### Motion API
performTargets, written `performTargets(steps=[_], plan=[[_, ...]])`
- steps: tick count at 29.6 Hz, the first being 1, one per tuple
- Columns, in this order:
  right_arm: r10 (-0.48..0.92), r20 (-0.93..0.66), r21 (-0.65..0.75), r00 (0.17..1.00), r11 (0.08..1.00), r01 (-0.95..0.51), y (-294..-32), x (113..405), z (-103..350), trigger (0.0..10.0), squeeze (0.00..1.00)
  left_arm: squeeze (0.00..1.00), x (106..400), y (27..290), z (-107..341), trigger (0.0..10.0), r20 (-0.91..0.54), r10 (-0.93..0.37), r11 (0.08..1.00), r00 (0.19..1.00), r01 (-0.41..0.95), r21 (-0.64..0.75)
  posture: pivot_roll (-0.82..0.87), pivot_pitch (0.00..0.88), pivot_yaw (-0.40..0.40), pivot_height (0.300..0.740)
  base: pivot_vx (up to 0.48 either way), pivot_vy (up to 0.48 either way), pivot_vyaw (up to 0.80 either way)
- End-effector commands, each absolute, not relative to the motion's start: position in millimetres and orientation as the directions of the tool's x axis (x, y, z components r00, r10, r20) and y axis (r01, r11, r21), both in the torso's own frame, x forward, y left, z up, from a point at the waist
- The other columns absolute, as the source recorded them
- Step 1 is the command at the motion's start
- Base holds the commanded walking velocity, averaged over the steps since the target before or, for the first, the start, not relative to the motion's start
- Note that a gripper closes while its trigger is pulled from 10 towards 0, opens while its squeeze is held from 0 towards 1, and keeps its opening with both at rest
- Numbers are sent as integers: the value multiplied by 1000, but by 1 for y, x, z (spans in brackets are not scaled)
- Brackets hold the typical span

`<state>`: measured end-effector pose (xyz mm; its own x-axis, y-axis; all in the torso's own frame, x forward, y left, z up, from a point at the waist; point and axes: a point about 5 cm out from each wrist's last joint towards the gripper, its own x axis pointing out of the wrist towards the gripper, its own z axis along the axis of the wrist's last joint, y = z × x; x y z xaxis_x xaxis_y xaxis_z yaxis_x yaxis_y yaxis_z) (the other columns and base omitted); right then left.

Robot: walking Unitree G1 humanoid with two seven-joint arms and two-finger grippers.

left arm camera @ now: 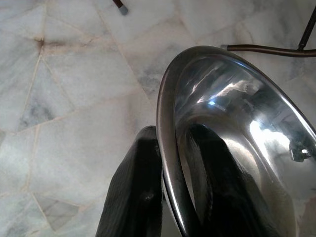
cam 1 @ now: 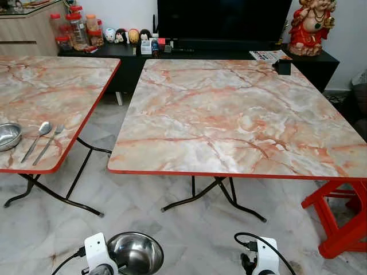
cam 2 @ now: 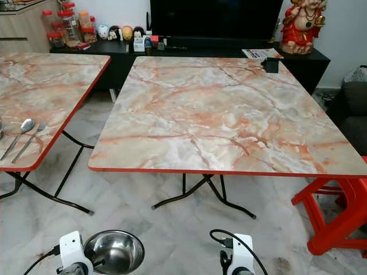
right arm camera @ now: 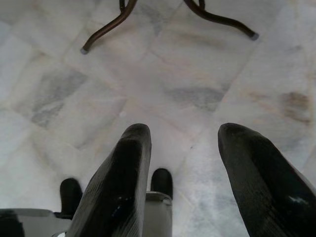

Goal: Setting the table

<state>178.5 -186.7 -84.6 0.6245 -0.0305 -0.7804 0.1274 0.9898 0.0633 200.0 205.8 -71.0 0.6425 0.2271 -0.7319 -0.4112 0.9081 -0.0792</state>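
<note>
A large marble-patterned counter (cam 1: 229, 114) with a red edge stands straight ahead of me, its near edge facing me. A second counter (cam 1: 51, 97) stands to my left; near its front edge lie a steel bowl (cam 1: 8, 136), a spoon (cam 1: 39, 137) and a fork (cam 1: 50, 142). High over the marble floor (cam 1: 189, 240), my left gripper (left arm camera: 170, 197) carries a second steel bowl (cam 1: 135, 252), its fingers (left arm camera: 133, 197) pinched on the rim, one inside and one outside. My right gripper (right arm camera: 185, 163) hangs beside it, fingers spread apart and empty. The carried bowl sits short of the big counter's near edge, toward its left corner, so I judge the left arm must lift it up and forward.
</note>
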Motion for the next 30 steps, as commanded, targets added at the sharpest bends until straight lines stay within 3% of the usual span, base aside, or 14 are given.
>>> performTargets(steps=[1, 25, 30], plan=[[-66, -765, 30, 641, 990, 138, -194, 182, -82, 10000, 0, 0, 200, 205, -72, 10000, -741, 224, 912, 634, -404, -71, 3, 0, -38, 740, 0, 0, 656], [-101, -785, 2, 611, 986, 166, -201, 180, -83, 10000, 0, 0, 202, 205, -71, 10000, -739, 226, 908, 634, -411, -75, -4, 0, -40, 740, 0, 0, 61], [-101, -781, 6, 616, 986, 169, -201, 180, -82, 10000, 0, 0, 202, 205, -70, 10000, -738, 228, 911, 635, -407, -68, -5, 0, -39, 740, 0, -264, 0]])
